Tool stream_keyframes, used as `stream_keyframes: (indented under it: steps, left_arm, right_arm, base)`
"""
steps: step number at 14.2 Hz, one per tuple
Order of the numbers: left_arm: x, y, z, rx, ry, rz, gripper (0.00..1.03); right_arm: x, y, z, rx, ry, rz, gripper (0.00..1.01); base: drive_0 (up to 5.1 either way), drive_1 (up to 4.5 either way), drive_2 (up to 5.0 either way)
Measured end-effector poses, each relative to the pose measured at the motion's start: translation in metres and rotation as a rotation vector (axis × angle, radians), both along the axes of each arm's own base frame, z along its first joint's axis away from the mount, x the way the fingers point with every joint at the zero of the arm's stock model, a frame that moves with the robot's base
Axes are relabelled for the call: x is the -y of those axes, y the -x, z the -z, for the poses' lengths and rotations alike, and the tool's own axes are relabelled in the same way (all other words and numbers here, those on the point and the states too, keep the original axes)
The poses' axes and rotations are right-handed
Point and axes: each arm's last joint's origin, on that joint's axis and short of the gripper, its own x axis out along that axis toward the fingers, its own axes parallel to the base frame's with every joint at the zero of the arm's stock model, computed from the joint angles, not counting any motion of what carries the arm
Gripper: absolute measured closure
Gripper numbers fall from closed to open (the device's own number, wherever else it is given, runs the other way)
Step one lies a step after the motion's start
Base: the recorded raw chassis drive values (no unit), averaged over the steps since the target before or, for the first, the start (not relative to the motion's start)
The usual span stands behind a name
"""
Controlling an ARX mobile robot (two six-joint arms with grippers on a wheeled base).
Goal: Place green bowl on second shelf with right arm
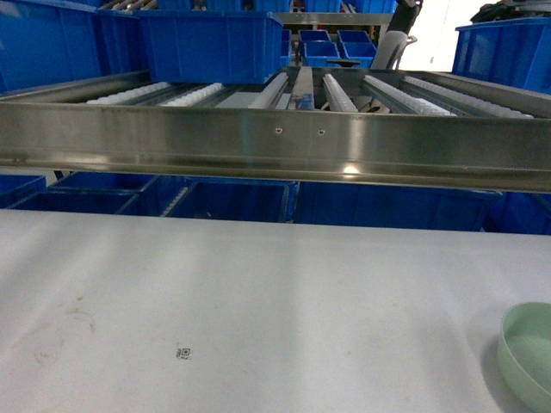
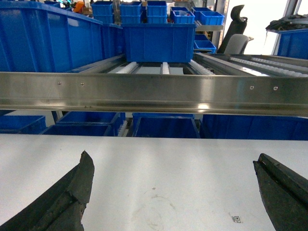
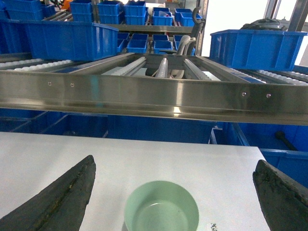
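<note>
A flat white table [image 1: 258, 301] fills the foreground, marked by faint circular smudges and a small printed code square [image 1: 183, 353]. The green bowl [image 3: 161, 206] is seen upright on this table, near its right edge in the head view, well short of the rack. In the right wrist view the bowl lies between the fingers of the right gripper [image 3: 173, 199], whose jaws are spread wide and apart from it. The left gripper [image 2: 175, 192] is likewise held wide above bare table. Behind the table a shiny steel rail fronts the shelf [image 1: 275, 142], where white roller tracks [image 1: 340, 93] run back between steel rails. Blue bins [image 1: 211, 43] are seen on and below the shelf, and an office chair [image 2: 236, 31] stands farther back.
</note>
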Motion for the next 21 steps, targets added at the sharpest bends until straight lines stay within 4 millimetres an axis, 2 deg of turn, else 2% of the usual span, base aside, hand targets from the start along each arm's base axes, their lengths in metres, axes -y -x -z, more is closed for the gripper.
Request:
stream_keyframes:
  steps: [11,14,16,21]
  left_arm:
    - [0.000,0.000,0.000,0.000,0.000,0.000,0.05]
    - [0.000,0.000,0.000,0.000,0.000,0.000,0.05]
    - [0.000,0.000,0.000,0.000,0.000,0.000,0.05]
    - [0.000,0.000,0.000,0.000,0.000,0.000,0.05]
  right_arm:
    - [0.000,-0.001,-0.001,0.008,0.000,-0.002,0.03]
    - [0.010,-0.025,-0.002,-0.043,0.032,0.031,0.03]
    - [0.013,-0.053,-0.019,-0.058,0.069,-0.006,0.03]
    - [0.016,-0.079,-0.025,-0.127,0.106,-0.048,0.03]
  base:
    - [0.0,0.00,0.0]
    - [0.0,0.00,0.0]
    - [0.0,0.00,0.0]
    - [0.0,0.00,0.0]
